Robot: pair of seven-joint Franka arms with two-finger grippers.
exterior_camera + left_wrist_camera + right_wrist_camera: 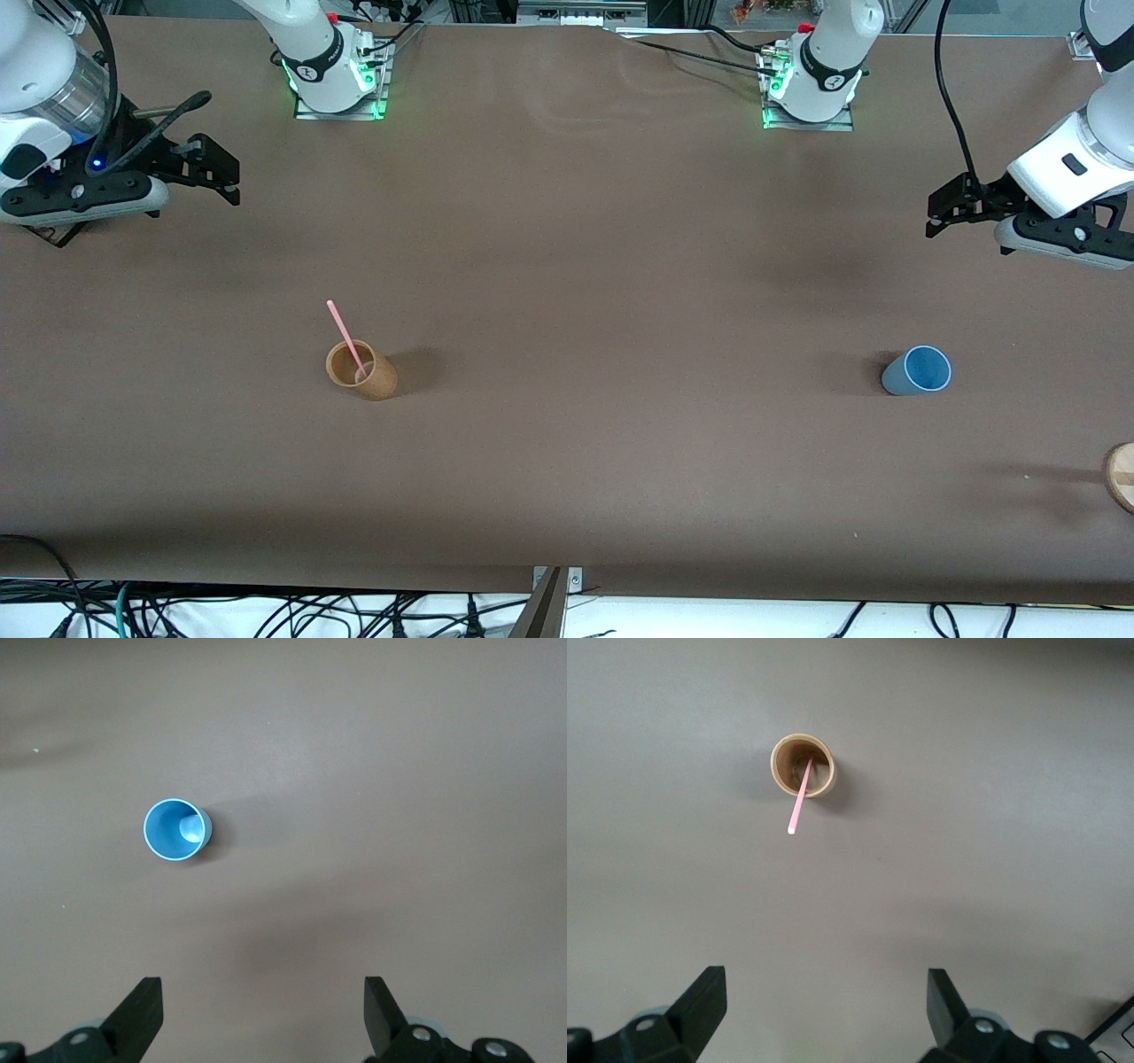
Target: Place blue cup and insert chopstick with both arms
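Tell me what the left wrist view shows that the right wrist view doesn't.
Left wrist only: the blue cup, upright and empty, with the open left gripper high above the table. Right wrist only: the tan cup with the pink chopstick leaning in it, below the open right gripper. Both: the brown table.

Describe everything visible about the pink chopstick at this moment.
The chopstick is one thin, straight, pale pink stick, plastic by its look. It stands tilted inside the upright tan cup, its lower end on the cup's floor, its shaft leaning on the rim, and about half its length sticking out above. The cup stands toward the right arm's end of the table. Neither gripper touches it.
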